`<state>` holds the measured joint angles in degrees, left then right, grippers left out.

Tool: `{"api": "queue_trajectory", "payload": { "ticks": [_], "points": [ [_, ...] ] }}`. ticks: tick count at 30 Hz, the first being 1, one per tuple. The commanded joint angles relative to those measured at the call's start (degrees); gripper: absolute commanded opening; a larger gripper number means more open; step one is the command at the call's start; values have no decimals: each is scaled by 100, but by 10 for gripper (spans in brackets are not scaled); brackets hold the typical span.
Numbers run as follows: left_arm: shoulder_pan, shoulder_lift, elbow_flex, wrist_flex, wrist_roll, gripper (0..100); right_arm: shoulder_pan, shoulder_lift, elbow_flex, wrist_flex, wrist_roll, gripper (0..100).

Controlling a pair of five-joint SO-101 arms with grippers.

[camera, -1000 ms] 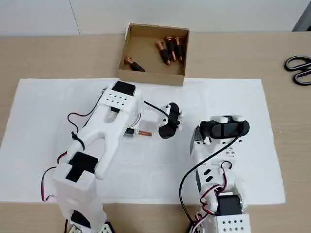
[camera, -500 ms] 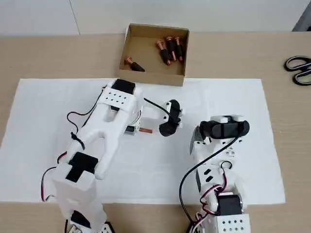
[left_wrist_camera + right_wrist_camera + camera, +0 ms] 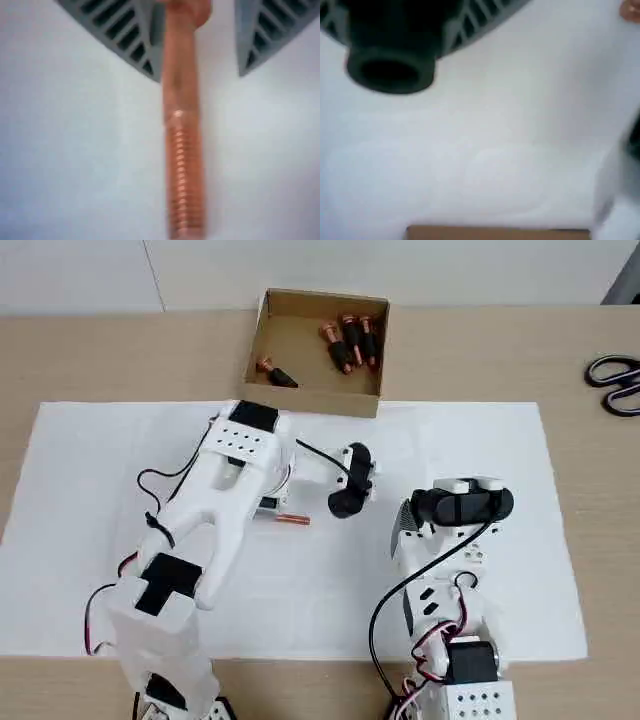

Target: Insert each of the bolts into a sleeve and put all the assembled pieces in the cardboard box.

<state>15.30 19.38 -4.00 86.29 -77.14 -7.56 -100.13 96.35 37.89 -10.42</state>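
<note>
The bolt lay on the paper by my open left claw; my right claw pinched the sleeve (image 3: 390, 70). I judged the bolt stiff and slick.

Left wrist cam: the bolt (image 3: 182, 150) is pretty blurry and its head runs off the edge. The sleeve (image 3: 390, 70) is a blur too, with its back end cut off. In the high view the scissors (image 3: 612, 383) get clipped at the side.

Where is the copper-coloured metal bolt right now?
In the high view, the copper-coloured metal bolt lies by the open left gripper on the white paper sheet, below the brown cardboard box.
</note>
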Motion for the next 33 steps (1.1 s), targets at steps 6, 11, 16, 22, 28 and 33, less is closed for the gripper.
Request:
{"api": "queue_trajectory", "payload": {
  "ticks": [6, 11, 16, 22, 28, 33],
  "points": [
    [466, -870, -963, 642, 1248, 97, 31, -136, 18, -31, -62, 4],
    [387, -1073, -963, 677, 4633, 97, 22, -136, 18, -31, -62, 4],
    [185, -1055, -963, 897, 8747, 97, 22, -136, 18, -31, -62, 4],
    [132, -1055, -945, 1415, 13134, 97, 22, -136, 18, -31, -53, 4],
    [176, -1037, -901, 1134, 13152, 98, 22, -136, 18, -4, -44, 4],
    [176, -1037, -848, 1143, 13160, 100, 22, -136, 18, 13, -44, 4]
  ]
}}
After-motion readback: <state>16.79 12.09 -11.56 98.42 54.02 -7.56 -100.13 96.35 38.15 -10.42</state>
